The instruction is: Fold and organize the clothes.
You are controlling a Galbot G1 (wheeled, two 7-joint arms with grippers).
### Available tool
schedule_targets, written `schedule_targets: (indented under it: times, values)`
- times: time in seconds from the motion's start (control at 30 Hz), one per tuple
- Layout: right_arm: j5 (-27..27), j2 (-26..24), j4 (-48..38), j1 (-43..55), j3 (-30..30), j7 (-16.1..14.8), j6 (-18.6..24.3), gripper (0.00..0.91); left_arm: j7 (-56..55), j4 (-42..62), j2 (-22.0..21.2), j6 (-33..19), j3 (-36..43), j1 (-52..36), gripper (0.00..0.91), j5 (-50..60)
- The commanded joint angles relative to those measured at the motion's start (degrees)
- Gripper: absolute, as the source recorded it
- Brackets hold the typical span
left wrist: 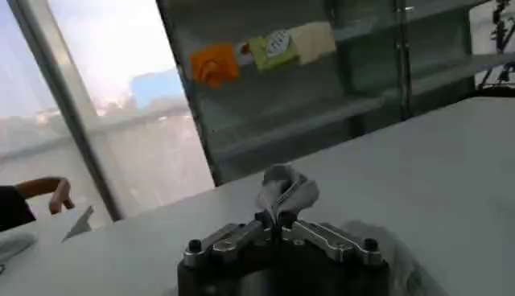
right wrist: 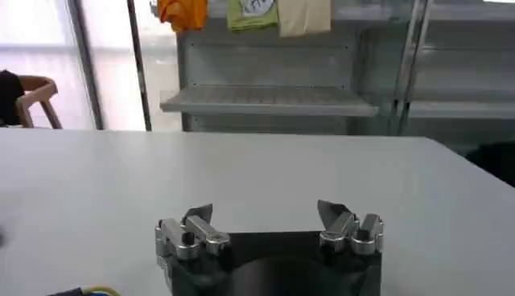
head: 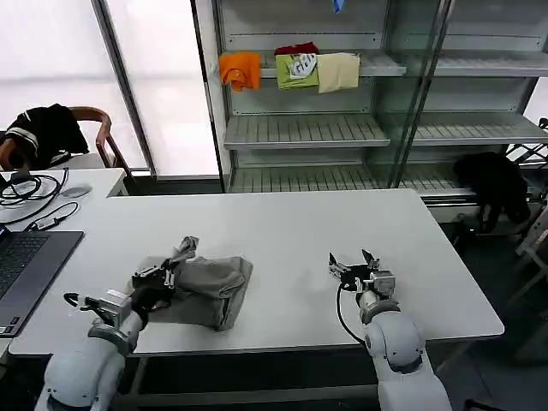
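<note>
Head view: a white table point(head: 282, 223) bears one crumpled light grey shirt point(head: 205, 287), which lies at about 8 o'clock from the table's centre, near the front edge. Left gripper point(head: 168, 272) sits at the shirt's 9 o'clock edge, its fingers closed upon a raised fold of the fabric; the pinched cloth stands up in a small peak at roughly 11 o'clock of the garment. Right gripper point(head: 354, 262) hovers over bare tabletop at about 4 o'clock from the table's centre, well apart from the shirt, with its fingers spread wide and nothing between them. A laptop point(head: 26, 270) rests at the table's 9 o'clock end, with cables point(head: 30, 190) beyond it. Shelving point(head: 342, 94) at 12 o'clock carries orange, green and cream garments point(head: 291, 68).

Left wrist view: the left gripper point(left wrist: 280, 229) has its two fingers drawn together on a twisted tuft of grey shirt point(left wrist: 286, 191), which rises upright out of the closed tips.

Right wrist view: the right gripper point(right wrist: 265, 215) shows both fingertips point(right wrist: 197, 215) far apart above the plain table point(right wrist: 241, 169), holding nothing.
</note>
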Motion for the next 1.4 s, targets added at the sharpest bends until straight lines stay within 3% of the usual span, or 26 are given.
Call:
schedule_targets:
  times: [0.03, 0.33, 0.37, 0.4, 0.43, 0.67, 0.77, 0.87, 1.0, 1.07, 1.2, 1.4]
  values:
    - [-0.45, 0.05, -0.41, -0.36, -0.13, -0.16, 0.02, 0.907, -2.54, 0.95, -3.84, 0.22, 8.21, -1.34, 0.03, 2.05]
    - [-0.86, -0.25, -0.67, -0.3, -0.1, -0.46, 0.02, 0.907, -5.33, 4.14, -6.78, 0.27, 12.82, -3.89, 0.03, 3.71]
    - [-0.9, -0.29, -0.67, -0.31, -0.09, -0.52, 0.02, 0.907, -5.35, 4.31, -6.94, 0.24, 13.16, -3.84, 0.151, 4.3]
    - [-0.89, -0.37, -0.67, -0.26, -0.05, -0.58, 0.03, 0.907, -5.82, 4.59, -7.26, 0.17, 13.8, -3.76, 0.715, 5.06]
    - [-0.87, -0.36, -0.68, -0.24, -0.02, -0.61, 0.02, 0.907, -6.45, 4.71, -7.62, 0.11, 14.28, -3.77, 0.907, 5.14]
    - [0.47, 0.47, -0.76, 0.41, -0.68, -1.24, 0.59, 0.907, -9.8, -1.27, -8.41, -0.03, 14.6, -5.75, 0.907, -3.98]
    - [1.35, 1.14, -0.85, 0.69, -1.28, -1.52, 1.37, 0.907, -11.78, -4.71, -7.31, 0.02, 8.3, -6.66, 0.907, -11.42]
    - [1.79, 1.51, -0.83, 0.96, -1.66, -2.04, 1.9, 0.907, -11.25, -5.26, -3.41, -0.07, -1.58, -5.31, 0.907, -15.37]
    - [1.69, 1.79, -1.02, 1.47, -2.05, -1.87, 1.78, 0.907, -3.75, 2.14, 1.17, -0.16, -16.38, -1.81, 0.907, -16.16]
    - [1.68, 1.78, -1.34, 1.64, -2.04, -1.87, 1.72, 0.907, -2.61, 7.27, 2.28, -0.19, -18.83, -0.99, 0.907, -16.02]
    - [1.52, 1.7, -2.43, 1.85, -2.02, -1.63, 1.59, 0.907, -1.33, 17.43, 2.92, -2.82, -19.41, -0.36, 0.907, -11.5]
    - [1.44, 1.56, -2.95, 1.6, -1.93, -1.58, 1.52, 0.907, -0.75, 22.72, 1.48, -3.36, -17.31, -0.25, 0.907, -11.65]
